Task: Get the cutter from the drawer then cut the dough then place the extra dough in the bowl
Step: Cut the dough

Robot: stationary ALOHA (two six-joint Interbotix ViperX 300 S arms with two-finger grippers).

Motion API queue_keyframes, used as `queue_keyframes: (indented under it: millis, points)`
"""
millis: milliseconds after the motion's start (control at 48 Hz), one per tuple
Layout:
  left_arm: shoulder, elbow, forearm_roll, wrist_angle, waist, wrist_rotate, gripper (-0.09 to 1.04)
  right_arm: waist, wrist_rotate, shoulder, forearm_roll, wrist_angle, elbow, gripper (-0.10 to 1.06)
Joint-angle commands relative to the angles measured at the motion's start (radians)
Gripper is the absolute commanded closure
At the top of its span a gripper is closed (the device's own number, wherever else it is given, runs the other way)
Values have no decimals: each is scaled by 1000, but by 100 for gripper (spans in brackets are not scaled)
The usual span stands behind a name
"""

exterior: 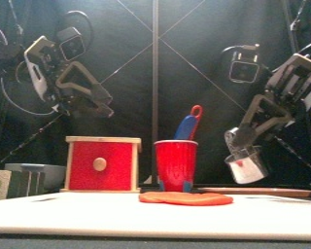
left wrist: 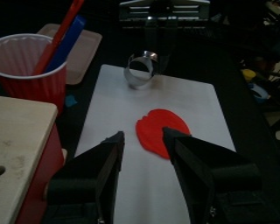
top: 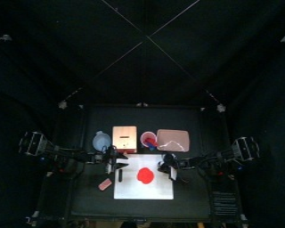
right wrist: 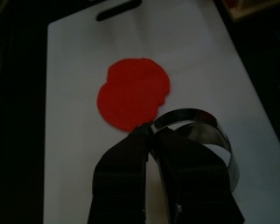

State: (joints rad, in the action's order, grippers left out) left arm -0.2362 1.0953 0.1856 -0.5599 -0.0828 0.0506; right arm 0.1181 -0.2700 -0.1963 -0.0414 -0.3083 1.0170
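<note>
Table (top: 79, 200): the white cutting board (top: 145, 189) lies at the front middle. Behind its back edge we see a row, left to right: blue-grey bowl (top: 101, 141), wooden box (top: 124, 137) with red drawer front (exterior: 102, 164), red cup (top: 146, 138) holding a blue knife (exterior: 190, 122), and pink tray (top: 174, 139).

The dough (top: 145, 176), a flat red disc, lies near the board's middle, uncut.

Right gripper (right wrist: 152, 133): we see the jaws pinched together on the wire handle of the cutter (right wrist: 201, 136). The metal ring hangs below the tips, over the board's right edge. It is just beside the dough, not over it, and in the front view it is clear of the board.

Left gripper (left wrist: 143, 137): the jaws stand moderately apart with nothing between them. It hovers over the board's left edge, tips pointing toward the dough, and the cutter is across the board from it.
</note>
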Motion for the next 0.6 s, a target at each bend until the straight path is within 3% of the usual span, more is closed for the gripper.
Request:
queue_keyframes:
  millis: [21, 292, 604]
  points:
    - [3, -34, -9, -9, -8, -6, 15, 5, -2, -12, 48, -3, -78, 48]
    - [28, -35, -23, -9, -11, -3, 15, 26, -8, 63, 66, -21, -161, 48]
    - [38, -31, -21, -9, -11, -3, 15, 75, -12, 199, 35, -170, -199, 48]
